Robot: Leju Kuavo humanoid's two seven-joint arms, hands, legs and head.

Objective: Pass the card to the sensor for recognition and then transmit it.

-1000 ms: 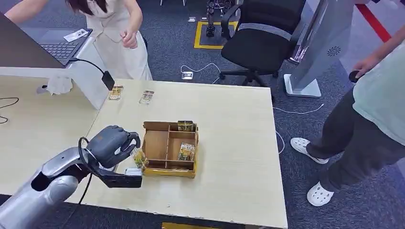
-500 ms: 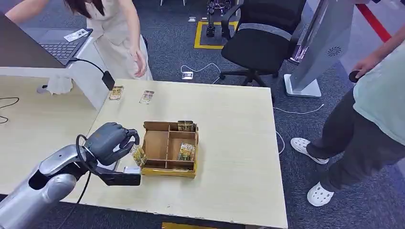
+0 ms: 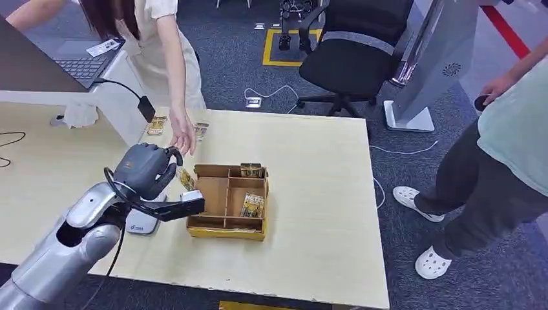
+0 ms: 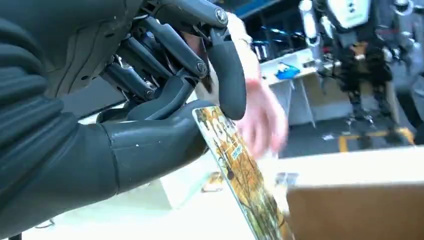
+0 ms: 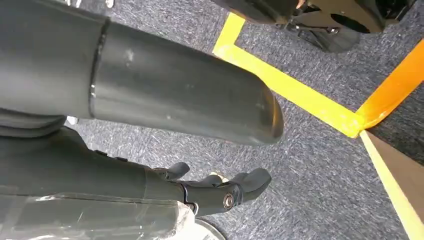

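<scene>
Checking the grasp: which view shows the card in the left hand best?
Left wrist view: the card fills the middle, pinched by the left hand. Head view shows the card small, part hidden by the hand. Right wrist view looks at floor.

Five cards are seen in all: one card (image 3: 186, 178) pinched in the left hand (image 3: 146, 169), two cards standing in the wooden tray (image 3: 227, 230), at (image 3: 252, 170) and (image 3: 252, 205), and two lying flat on the desk (image 3: 316, 194), at (image 3: 156, 125) and (image 3: 200, 131). Two people are counted.
</scene>
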